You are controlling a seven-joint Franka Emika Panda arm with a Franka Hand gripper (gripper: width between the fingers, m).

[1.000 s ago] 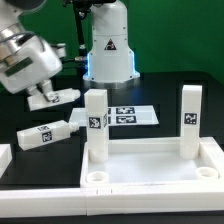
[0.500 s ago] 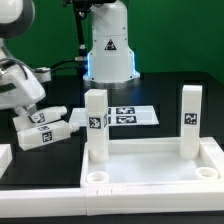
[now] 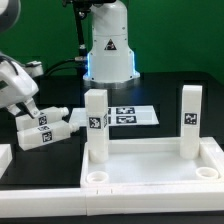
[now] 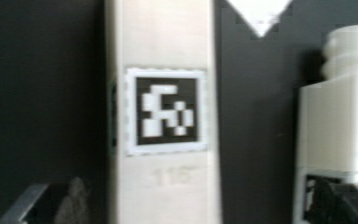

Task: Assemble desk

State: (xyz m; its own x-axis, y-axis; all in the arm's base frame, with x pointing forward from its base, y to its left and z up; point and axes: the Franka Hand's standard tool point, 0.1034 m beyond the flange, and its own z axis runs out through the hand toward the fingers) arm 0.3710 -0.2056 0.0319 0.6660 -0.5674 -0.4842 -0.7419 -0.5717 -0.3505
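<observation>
The white desk top [image 3: 150,180] lies at the front with two tagged legs standing upright in its far sockets, one on the exterior view's left [image 3: 95,125] and one on its right [image 3: 190,120]. A loose tagged leg [image 3: 45,134] lies flat on the black table at the exterior view's left. My gripper [image 3: 40,124] is low over this leg. In the wrist view the leg [image 4: 158,90] runs between my two dark fingertips [image 4: 60,203], with a gap on each side. The gripper [image 4: 197,208] is open and holds nothing. Another white part [image 4: 345,100] lies beside the leg.
The marker board [image 3: 130,114] lies flat on the table behind the desk top. The robot's white base [image 3: 108,45] stands at the back. A white border bar [image 3: 40,190] runs along the front at the exterior view's left.
My gripper has come down and moved toward the exterior view's left, from above the table to just over the lying leg. The desk top and upright legs have not moved.
</observation>
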